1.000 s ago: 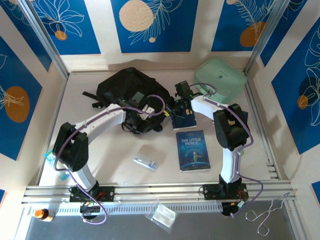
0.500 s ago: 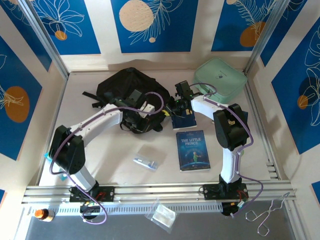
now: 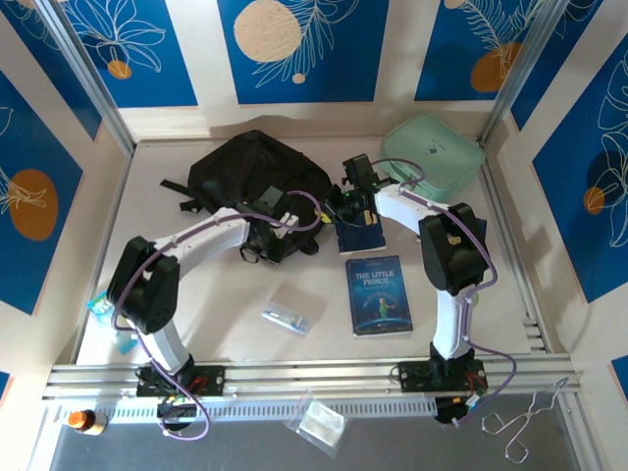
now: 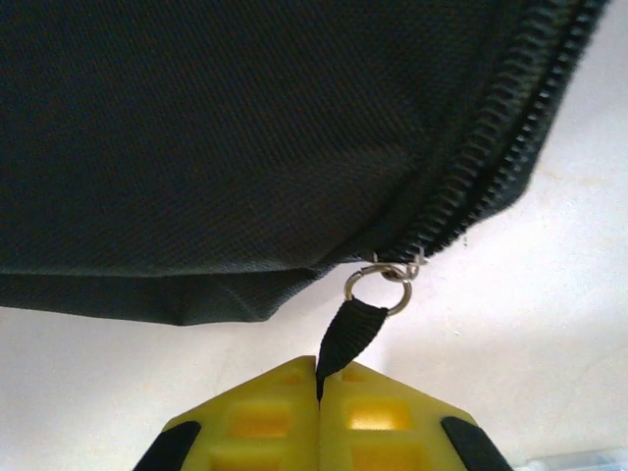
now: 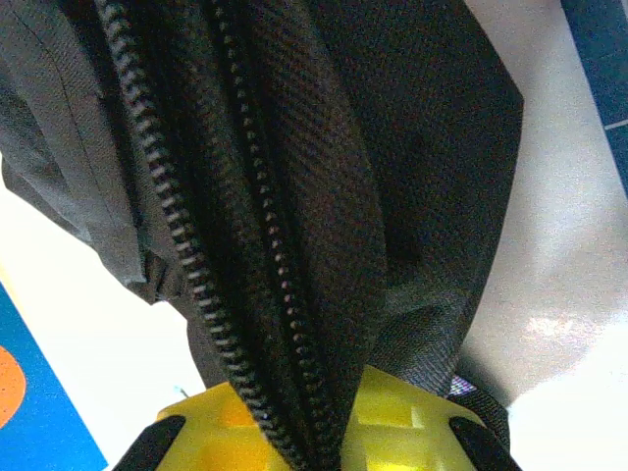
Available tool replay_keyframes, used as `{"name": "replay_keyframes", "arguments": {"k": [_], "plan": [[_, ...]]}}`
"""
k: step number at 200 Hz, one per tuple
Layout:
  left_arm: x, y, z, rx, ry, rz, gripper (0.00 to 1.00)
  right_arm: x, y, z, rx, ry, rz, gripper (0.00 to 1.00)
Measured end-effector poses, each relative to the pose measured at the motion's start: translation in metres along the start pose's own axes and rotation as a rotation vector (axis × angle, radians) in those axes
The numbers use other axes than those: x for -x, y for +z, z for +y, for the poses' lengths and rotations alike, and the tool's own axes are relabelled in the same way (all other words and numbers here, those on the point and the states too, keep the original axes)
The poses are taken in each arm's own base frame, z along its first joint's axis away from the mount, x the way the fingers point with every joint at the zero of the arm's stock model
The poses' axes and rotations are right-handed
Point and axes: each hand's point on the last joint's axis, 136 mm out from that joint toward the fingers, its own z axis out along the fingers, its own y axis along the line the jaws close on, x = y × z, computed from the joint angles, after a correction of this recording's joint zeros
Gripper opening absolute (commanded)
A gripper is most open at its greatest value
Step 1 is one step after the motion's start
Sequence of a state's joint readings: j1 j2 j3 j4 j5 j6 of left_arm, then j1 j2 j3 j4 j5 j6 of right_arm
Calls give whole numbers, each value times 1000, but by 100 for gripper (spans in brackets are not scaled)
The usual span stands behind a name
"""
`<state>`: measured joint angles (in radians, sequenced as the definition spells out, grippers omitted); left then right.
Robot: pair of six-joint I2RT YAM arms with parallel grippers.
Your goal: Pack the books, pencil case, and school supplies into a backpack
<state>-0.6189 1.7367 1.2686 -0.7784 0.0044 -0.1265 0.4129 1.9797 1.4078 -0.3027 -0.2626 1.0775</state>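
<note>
Your left gripper [image 4: 319, 385] clamps the zip pull [image 4: 351, 336]; the zip [image 4: 496, 137] runs up-right from it. Your right gripper [image 5: 312, 437] pinches the backpack [image 5: 324, 196] seam.

We see the overhead view brightly and evenly lit from above: the pale tabletop [image 3: 226, 294] reads clean, shadows are short and faint, and the backpack [image 3: 250, 167] is so dark that its folds merge into one black mass. The wide lens splays the wall panels [image 3: 29, 196] outward at the edges. In the left wrist view the fabric weave and zip teeth [image 4: 491, 167] are crisp, the yellow left hand [image 4: 319, 378] pinching the zip pull [image 4: 348, 334] is softer, and the tabletop washes out to near white. In the right wrist view glare blooms on the tabletop at lower right.
</note>
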Motion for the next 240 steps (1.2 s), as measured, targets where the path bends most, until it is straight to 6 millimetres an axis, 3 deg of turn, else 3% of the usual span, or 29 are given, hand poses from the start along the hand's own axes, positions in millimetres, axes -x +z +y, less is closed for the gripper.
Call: {"name": "replay_keyframes", "arguments": {"k": [23, 62, 110, 150, 180, 214, 240], "plan": [[0, 4, 4, 11, -6, 6, 0, 2, -1, -1, 1, 2, -3, 9], [5, 3, -10, -98, -34, -7, 0, 6, 1, -3, 2, 2, -29, 32], [39, -16, -35, -251, -66, -154, 0, -16, -2, -33, -6, 110, -18, 52], [45, -19, -39, -277, -72, -182, 0, -32, -1, -12, 48, 102, 13, 58], [42, -16, -38, -274, -76, -173, 0, -46, 4, -4, 58, 98, 34, 52], [31, -10, -32, -235, -85, -142, 0, -50, 6, -1, 55, 104, 35, 20], [15, -7, -17, -149, -95, -99, 0, -45, 6, -2, 47, 93, 8, 12]]}}
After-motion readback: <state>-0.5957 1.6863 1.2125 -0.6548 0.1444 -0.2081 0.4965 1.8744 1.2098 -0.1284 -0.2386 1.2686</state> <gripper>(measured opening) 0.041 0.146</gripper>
